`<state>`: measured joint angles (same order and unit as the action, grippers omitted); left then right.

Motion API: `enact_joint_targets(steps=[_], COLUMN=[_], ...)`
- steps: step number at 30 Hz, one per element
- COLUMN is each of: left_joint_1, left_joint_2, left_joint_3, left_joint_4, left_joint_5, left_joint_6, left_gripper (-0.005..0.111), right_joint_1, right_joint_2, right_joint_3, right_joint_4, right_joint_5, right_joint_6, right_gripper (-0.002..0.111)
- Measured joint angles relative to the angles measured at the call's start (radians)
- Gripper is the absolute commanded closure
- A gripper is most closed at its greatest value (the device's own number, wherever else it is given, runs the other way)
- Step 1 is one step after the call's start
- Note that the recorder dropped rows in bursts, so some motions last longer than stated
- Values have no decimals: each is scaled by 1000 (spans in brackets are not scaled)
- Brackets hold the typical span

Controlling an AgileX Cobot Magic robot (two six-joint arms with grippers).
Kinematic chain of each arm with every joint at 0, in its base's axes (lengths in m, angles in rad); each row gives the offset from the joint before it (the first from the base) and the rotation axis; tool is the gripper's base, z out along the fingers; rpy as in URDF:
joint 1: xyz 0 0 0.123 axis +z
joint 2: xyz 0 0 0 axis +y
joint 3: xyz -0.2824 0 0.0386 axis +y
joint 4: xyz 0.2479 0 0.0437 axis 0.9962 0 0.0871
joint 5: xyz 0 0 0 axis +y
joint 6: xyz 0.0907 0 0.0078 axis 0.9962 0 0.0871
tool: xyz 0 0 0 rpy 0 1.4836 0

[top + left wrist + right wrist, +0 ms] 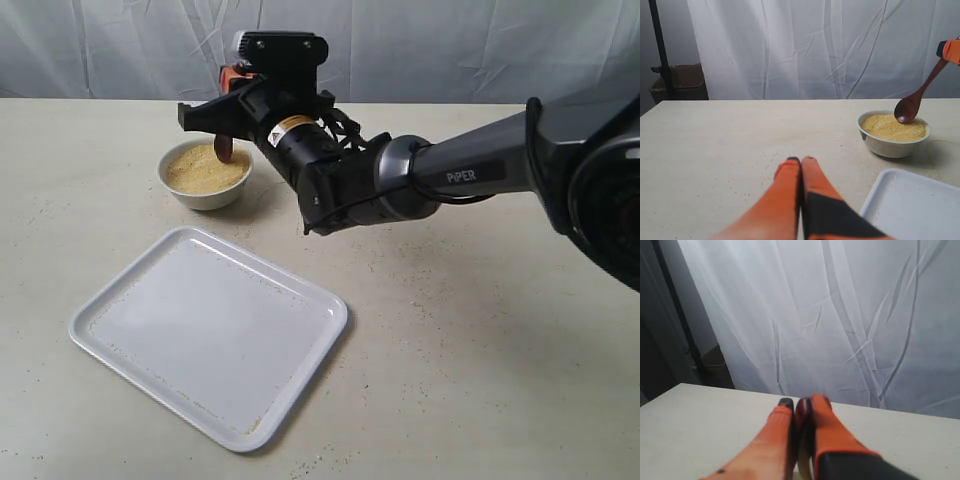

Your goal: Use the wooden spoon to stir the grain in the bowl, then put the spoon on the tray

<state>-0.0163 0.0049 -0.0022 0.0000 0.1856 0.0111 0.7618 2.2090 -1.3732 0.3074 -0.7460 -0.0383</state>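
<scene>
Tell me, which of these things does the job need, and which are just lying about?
Needed: grain, bowl, wooden spoon, tray, right gripper holding the spoon.
Just there: table, white curtain, brown box, shut left gripper.

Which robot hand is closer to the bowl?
The right one. The right gripper is just above the bowl, holding the wooden spoon over it. The left gripper is farther off to the left, shut and empty.

My left fingers (788, 176): bare tabletop (725, 150) straight ahead, free run. Off to one side ahead the bowl (890, 146) blocks, tray (875, 192) rim near beside. My right fingers (826, 416): bowl just below, spoon (909, 108) hanging over it.
</scene>
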Motion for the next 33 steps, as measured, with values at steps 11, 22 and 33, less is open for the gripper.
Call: enact_joint_targets(steps=[11,22,33], left_joint_1=[0,0,0], left_joint_2=[0,0,0], left_joint_3=[0,0,0], left_joint_4=[0,0,0], left_joint_5=[0,0,0], left_joint_6=[0,0,0], left_gripper=[107,107,107], right_joint_1=[0,0,-42], right_joint_2=[-53,-76,0], right_joint_3=[0,-153,-245], right_joint_4=[-63,-66,80], right_joint_5=[49,371,481], right_joint_6=[-100,-231,-344], right_gripper=[109,109,109])
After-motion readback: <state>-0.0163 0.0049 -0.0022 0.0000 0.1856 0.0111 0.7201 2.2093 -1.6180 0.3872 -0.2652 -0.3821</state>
